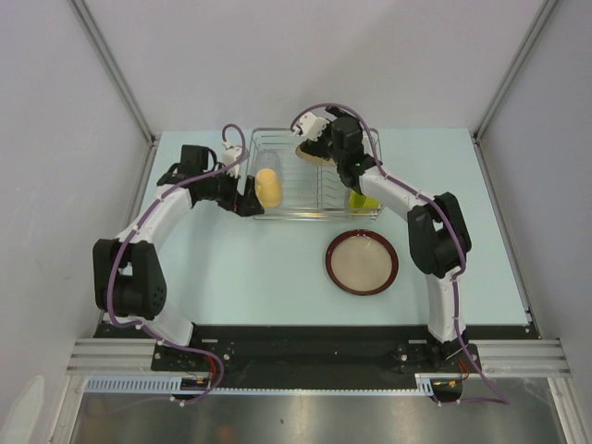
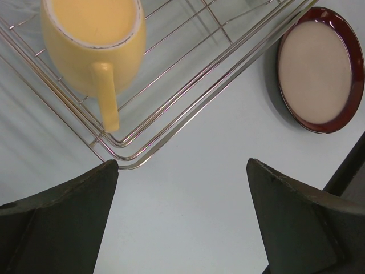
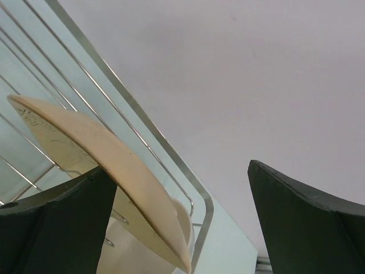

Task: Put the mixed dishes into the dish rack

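Note:
The chrome dish rack [image 1: 314,211] stands at the back middle of the table. The yellow-orange mug [image 1: 268,187] lies in its left part; the left wrist view shows it [image 2: 91,45] with its handle towards me. My left gripper [image 1: 250,200] is open and empty over the table at the rack's front left corner [image 2: 122,162]. My right gripper [image 1: 313,150] is open above the rack's back; the wooden plate [image 3: 114,165] leans on edge beside its left finger, over the white bowl [image 3: 142,254]. The lime-green bowl [image 1: 363,200] sits in the rack's right front. The beige plate [image 1: 362,262] lies on the table. The clear glass lies in the rack's left part, just behind the mug.
The beige plate also shows at the upper right of the left wrist view [image 2: 319,68]. Grey walls with metal posts [image 1: 116,69] enclose the table on three sides. The right arm [image 1: 435,231] arches over the rack's right end.

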Controlling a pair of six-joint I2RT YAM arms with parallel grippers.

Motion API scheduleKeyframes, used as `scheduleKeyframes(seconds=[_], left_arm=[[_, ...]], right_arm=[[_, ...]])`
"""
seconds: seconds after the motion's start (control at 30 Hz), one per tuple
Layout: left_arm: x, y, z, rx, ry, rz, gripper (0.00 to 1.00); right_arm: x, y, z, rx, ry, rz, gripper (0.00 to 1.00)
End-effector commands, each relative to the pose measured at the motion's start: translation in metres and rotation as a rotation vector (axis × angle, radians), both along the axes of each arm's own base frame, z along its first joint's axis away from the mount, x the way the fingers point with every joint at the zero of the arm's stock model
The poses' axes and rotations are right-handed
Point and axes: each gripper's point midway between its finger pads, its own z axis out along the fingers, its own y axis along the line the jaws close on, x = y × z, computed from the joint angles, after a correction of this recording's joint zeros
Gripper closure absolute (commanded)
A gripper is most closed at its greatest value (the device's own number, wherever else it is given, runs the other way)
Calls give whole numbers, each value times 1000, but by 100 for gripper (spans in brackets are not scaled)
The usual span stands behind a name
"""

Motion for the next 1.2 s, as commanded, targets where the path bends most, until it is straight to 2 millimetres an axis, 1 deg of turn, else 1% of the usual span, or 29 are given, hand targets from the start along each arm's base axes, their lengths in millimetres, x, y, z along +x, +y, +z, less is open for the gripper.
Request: scheduleKeyframes(seconds=[0.0, 0.17, 0.2, 0.27, 0.3, 0.37, 0.4, 0.43, 0.47, 0.5, 0.6, 0.63, 0.67, 0.73, 0.8, 0.83, 0.87, 0.93, 0.97, 1.0, 1.03, 1.07, 1.1, 1.13, 1.17], left_arm=[[-1, -2, 13, -26, -50, -29, 0], [-1, -2, 12, -25, -46, -30, 0], [-1, -2, 12, -26, -45, -29, 0], [-1, -2, 12, -27, -45, -30, 0], [-1, -2, 13, -29, -48, -30, 0], [-2, -2, 14, -27, -49, -31, 0], [-2, -2, 14, -26, -50, -30, 0], [-2, -1, 13, -26, -49, -28, 0], [-2, -2, 13, -27, -48, -30, 0], [-1, -2, 14, -29, -50, -31, 0], [-2, -3, 16, -33, -52, -31, 0], [-2, -2, 16, -33, -51, -30, 0], [-2, -2, 18, -33, -57, -30, 0], [-3, -2, 19, -32, -58, -31, 0], [-2, -2, 22, -30, -65, -30, 0], [-2, -2, 23, -31, -69, -29, 0], [-2, -2, 23, -31, -69, -30, 0], [-1, -2, 24, -34, -64, -27, 0], [-1, -2, 26, -37, -67, -29, 0], [-1, -3, 26, -38, -62, -29, 0], [-3, -3, 26, -37, -63, -33, 0], [-2, -3, 29, -35, -70, -33, 0], [-2, -3, 30, -35, -72, -35, 0], [-2, -3, 31, -32, -76, -37, 0], [-1, -2, 33, -31, -82, -38, 0]], right_arm=[[24, -36, 32, 98, -81, -138, 0], [34, -49, 28, 133, -69, -191, 0], [36, -51, 32, 145, -74, -203, 0], [39, -57, 28, 168, -59, -231, 0], [40, -58, 29, 177, -60, -235, 0], [37, -53, 31, 193, -60, -219, 0], [32, -51, 38, 203, -69, -208, 0], [30, -50, 33, 201, -55, -203, 0], [26, -46, 35, 217, -51, -194, 0], [22, -45, 41, 231, -53, -190, 0], [12, -44, 46, 278, -31, -172, 0], [6, -44, 58, 293, -36, -163, 0], [3, -43, 60, 302, -29, -155, 0], [-5, -46, 72, 308, -30, -150, 0], [-10, -46, 77, 315, -23, -143, 0], [-15, -48, 83, 320, -24, -141, 0], [-17, -49, 85, 321, -26, -141, 0], [-22, -50, 83, 322, -7, -146, 0], [-26, -52, 90, 329, -13, -153, 0], [-30, -54, 90, 330, -7, -165, 0], [-36, -54, 88, 338, 14, -177, 0], [-46, -60, 103, 363, 1, -199, 0], [-54, -63, 101, 379, 21, -211, 0], [-63, -68, 93, 432, 87, -237, 0], [-73, -72, 96, 476, 114, -242, 0]])
